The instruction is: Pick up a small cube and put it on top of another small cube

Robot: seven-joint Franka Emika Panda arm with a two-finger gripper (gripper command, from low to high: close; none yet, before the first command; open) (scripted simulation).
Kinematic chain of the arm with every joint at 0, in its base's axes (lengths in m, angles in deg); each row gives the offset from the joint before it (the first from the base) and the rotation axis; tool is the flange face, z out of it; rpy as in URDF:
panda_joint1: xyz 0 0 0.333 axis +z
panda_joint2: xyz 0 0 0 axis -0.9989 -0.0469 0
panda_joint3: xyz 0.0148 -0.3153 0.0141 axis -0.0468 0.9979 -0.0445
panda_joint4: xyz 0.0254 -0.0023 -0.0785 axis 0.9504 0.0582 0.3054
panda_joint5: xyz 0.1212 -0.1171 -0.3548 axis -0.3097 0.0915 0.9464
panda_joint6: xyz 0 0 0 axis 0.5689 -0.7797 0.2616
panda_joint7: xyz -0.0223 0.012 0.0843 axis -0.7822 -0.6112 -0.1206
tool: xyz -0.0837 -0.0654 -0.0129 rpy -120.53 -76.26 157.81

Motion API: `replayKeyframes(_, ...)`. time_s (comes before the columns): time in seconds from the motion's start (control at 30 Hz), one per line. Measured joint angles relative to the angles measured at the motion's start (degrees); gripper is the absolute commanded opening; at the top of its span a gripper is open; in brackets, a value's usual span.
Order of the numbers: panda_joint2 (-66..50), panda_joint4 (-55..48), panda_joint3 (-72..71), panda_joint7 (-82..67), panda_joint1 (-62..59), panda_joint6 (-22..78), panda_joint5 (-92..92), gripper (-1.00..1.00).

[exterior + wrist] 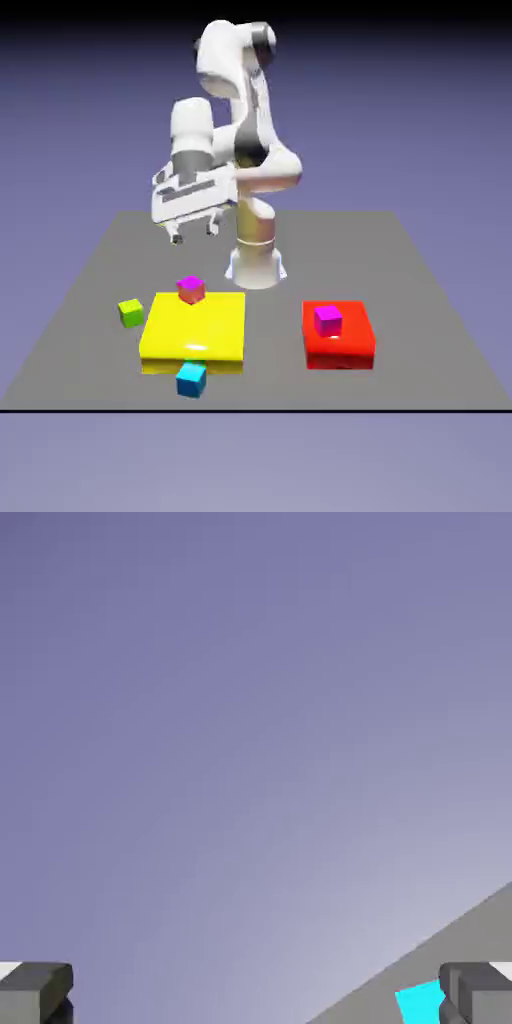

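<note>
On the grey table (420, 290) lie two flat blocks: a yellow block (193, 330) and a red block (339, 335) well apart from it. Four small cubes show. One magenta-topped cube (190, 289) sits on the yellow block's far edge, another (326, 319) on the red block. The green cube (130, 313) rests on the table just beside the yellow block, toward the exterior view's left; the cyan cube (191, 379) touches its near edge. The gripper (194, 232) hangs above the table, jaws wide apart and empty.

Lime-green small cube (131, 313), cyan cube (191, 379), grey table (430, 300).
</note>
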Motion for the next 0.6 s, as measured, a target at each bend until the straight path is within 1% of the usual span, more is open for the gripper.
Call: replayKeyframes(0.6, -1.41, -2.9, 37.38, 20.25, 12.57, 6.67, -5.69, 0.0)
